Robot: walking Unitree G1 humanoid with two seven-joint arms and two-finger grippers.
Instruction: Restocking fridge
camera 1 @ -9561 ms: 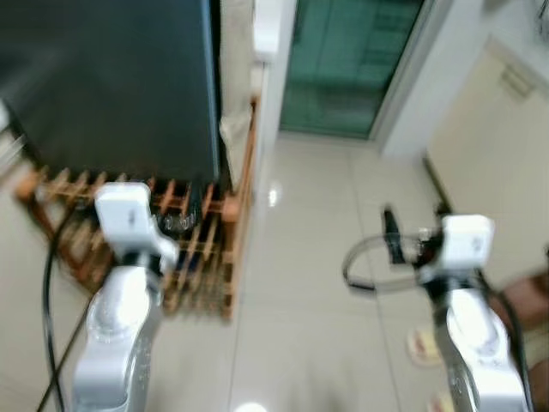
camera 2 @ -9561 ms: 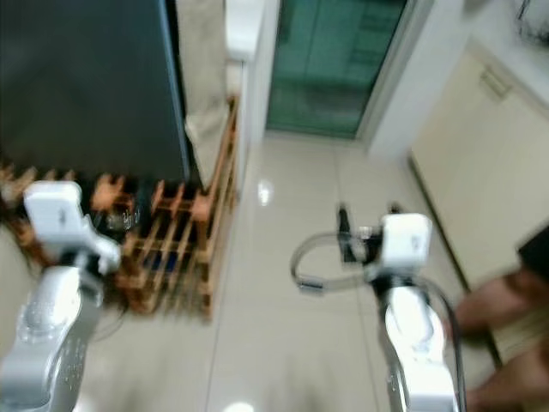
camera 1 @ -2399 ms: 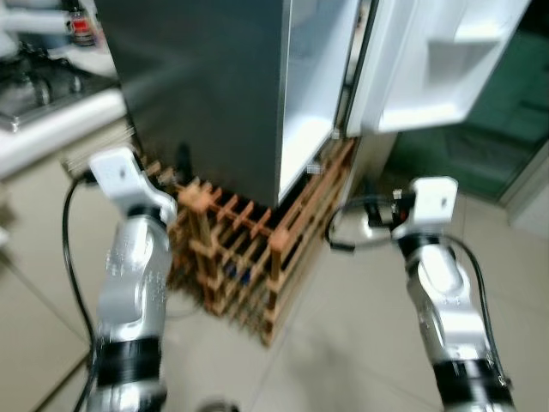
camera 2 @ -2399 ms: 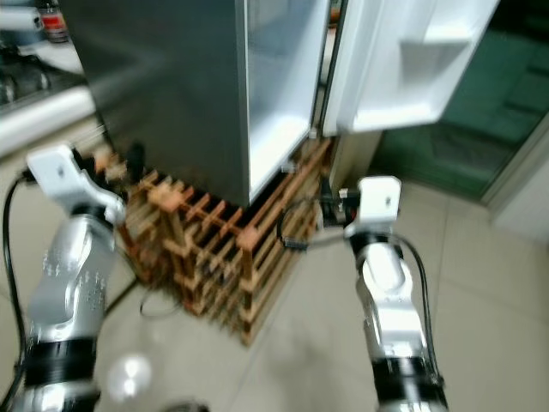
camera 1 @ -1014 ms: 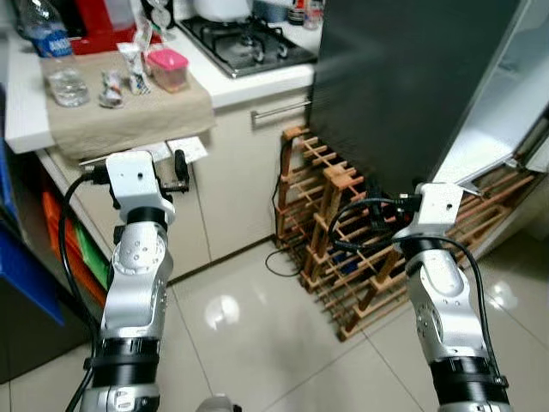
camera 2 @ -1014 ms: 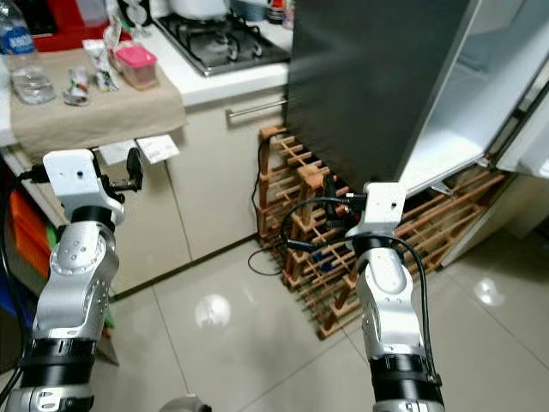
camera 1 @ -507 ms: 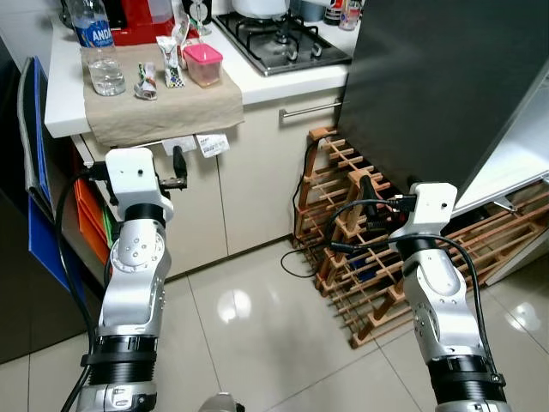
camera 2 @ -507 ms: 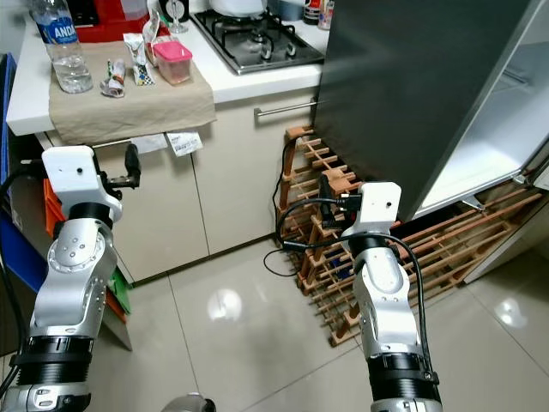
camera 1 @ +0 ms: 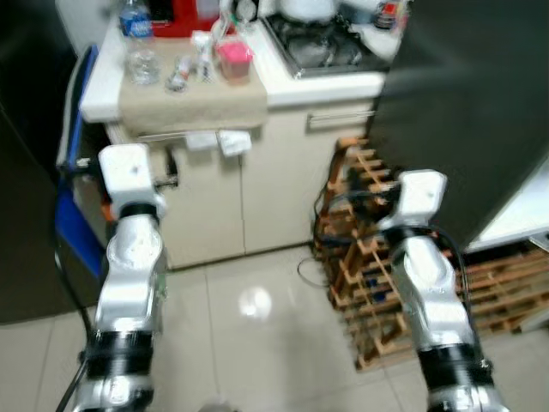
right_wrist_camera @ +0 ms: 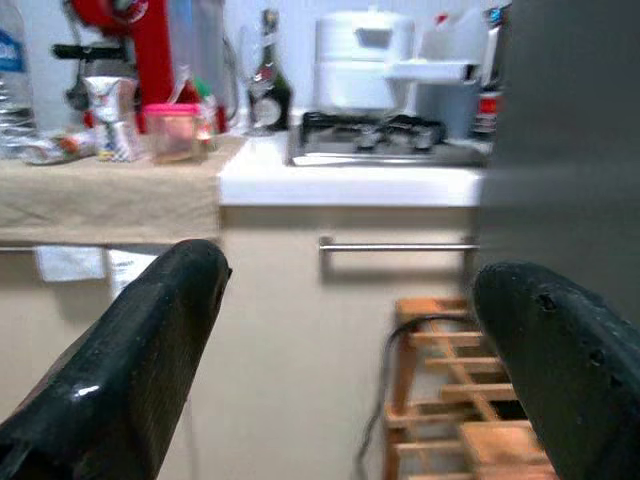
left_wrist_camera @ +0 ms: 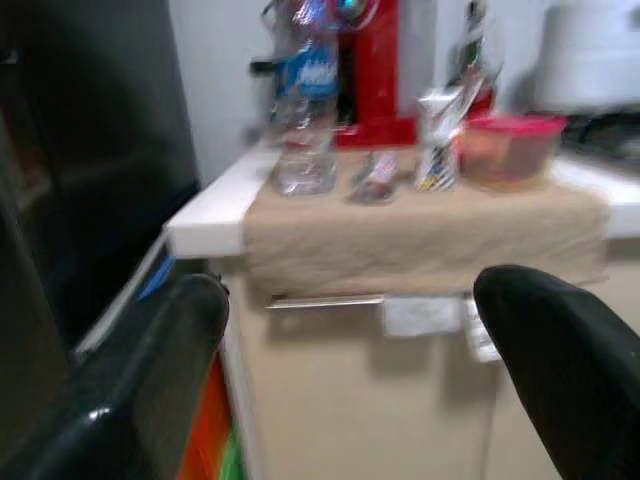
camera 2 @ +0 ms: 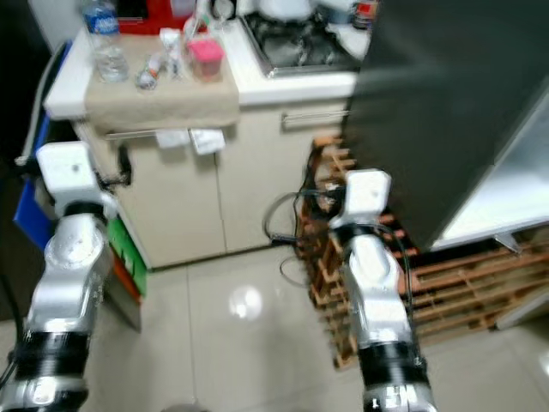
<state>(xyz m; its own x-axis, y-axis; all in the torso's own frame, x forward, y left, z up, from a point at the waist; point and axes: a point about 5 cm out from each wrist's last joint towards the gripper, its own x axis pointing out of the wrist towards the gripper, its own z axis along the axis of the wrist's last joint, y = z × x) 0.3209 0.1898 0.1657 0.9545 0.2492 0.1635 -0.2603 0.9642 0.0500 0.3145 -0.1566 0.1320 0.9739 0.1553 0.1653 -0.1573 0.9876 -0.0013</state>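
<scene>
Fridge body, a dark grey slab (camera 1: 480, 103), rises far right above a wooden lattice rack (camera 1: 377, 283) on glossy cream tiles, while the white counter's beige cloth (camera 2: 163, 99) with pink-lidded tub (camera 2: 206, 53) and unreadable blue-labelled bottle (left_wrist_camera: 305, 100) now sits nearer centre; left gripper (left_wrist_camera: 350, 370) and right gripper (right_wrist_camera: 350, 340) hang spread, empty.

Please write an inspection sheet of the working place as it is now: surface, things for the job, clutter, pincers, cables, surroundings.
Surface: white counter with a beige cloth draped over its front edge.
Job's things: water bottle, pink-lidded container and small packets on the cloth; dark fridge on the right.
Clutter: red appliance, white pot on the gas hob.
Pincers: left pincer open, empty; right pincer open, empty; both face the cabinets.
Cables: black cable beside the wooden rack.
Surroundings: glossy tiled floor, cream cabinets.
</scene>
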